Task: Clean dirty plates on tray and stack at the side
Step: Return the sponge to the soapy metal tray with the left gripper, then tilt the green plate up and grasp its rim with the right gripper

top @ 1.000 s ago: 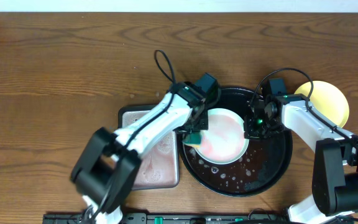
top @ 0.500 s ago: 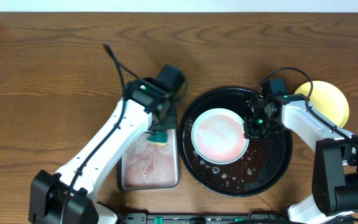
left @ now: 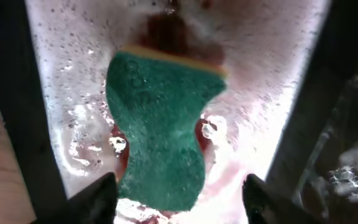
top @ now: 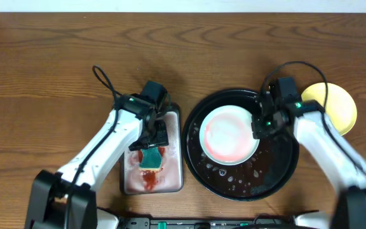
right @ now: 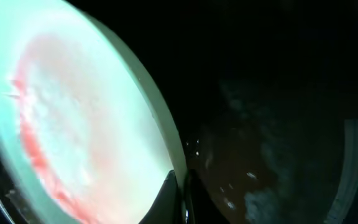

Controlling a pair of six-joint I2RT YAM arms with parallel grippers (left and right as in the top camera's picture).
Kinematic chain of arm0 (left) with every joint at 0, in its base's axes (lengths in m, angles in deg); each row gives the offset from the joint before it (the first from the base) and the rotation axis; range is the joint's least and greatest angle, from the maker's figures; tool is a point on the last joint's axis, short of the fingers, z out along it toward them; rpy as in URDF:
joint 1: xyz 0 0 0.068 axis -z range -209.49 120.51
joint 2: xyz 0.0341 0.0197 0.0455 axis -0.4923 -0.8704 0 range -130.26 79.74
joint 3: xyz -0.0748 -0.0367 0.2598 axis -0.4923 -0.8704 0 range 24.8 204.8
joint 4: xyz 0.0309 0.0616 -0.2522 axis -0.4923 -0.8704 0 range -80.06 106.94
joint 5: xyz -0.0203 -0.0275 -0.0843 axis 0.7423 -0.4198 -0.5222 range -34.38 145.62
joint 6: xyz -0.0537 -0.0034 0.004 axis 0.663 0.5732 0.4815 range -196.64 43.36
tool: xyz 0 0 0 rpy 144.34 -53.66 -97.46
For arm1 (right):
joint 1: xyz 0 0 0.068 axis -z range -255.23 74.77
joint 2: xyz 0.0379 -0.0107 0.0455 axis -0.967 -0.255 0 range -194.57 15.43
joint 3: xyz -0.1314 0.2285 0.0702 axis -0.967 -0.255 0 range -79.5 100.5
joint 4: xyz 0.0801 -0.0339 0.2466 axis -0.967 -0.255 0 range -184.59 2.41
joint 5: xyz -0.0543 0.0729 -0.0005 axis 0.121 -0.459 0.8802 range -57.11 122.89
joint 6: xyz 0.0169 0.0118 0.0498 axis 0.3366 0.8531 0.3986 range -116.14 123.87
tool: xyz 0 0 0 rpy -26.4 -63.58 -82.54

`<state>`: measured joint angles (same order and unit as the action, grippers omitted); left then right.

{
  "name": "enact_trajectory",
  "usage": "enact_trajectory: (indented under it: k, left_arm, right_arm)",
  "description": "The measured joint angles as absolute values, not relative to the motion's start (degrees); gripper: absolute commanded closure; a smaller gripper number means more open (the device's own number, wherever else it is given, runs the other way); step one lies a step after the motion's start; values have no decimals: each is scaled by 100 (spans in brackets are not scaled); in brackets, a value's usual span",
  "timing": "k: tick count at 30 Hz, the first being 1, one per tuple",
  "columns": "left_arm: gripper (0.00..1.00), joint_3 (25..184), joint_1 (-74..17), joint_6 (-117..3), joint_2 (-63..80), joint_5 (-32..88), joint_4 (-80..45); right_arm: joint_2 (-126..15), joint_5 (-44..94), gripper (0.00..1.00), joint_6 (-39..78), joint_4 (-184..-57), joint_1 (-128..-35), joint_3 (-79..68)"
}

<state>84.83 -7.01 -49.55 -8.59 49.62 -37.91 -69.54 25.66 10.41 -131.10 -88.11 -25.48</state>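
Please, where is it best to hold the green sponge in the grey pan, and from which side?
Grip the sponge across its narrower middle, coming straight down from above: it lies flat in the pan, green side up, and its long edges curve inward there.

tray (top: 275, 170): glossy black | table (top: 43, 63): wood grain | sponge (left: 160, 137): rough green
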Motion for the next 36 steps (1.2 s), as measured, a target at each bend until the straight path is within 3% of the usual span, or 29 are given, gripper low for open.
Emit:
enact_trajectory:
  k: [9, 10, 28, 36]
  left_arm:
    - [22, 8483, -723, -4972, 170, 4654, -3800]
    - [16, 8483, -721, -4972, 221, 4650, -3802]
    - [15, 8483, -723, -4972, 255, 4624, -3798]
    - [15, 8483, -723, -4972, 255, 4600, -3800]
  right_arm:
    - [-5496, 4940, 99, 1275, -13575, -9974, -2548]
    - [-5422, 5224, 99, 1301, -13591, -10092, -2548]
    - [-5028, 8909, 99, 1415, -14072, -12702, -2548]
    - [-5028, 9637, 99, 1415, -14085, -13146, -2548]
